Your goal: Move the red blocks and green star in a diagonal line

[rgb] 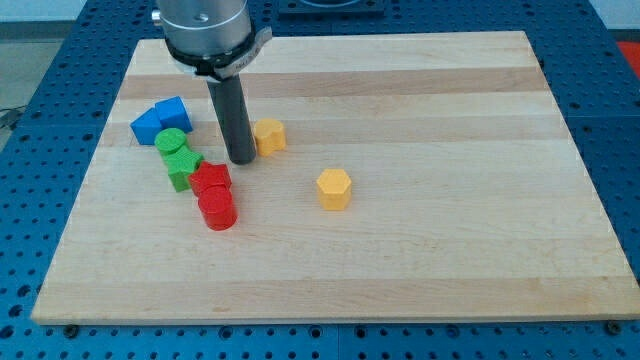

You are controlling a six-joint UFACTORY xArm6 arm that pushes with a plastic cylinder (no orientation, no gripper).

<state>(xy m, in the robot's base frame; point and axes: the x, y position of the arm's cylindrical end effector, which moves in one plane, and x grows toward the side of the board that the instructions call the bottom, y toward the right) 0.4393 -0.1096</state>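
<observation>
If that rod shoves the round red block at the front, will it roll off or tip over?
Probably neither. The red round block stands on its flat end and looks squat, so it should slide. It touches the other red block behind it, so they may move together. My tip is beside the yellow block.

A pale wooden board (400,260) lies on a blue perforated table (30,120) that shows on every side. Even light falls across it, leaving soft reflections on the wood.
</observation>
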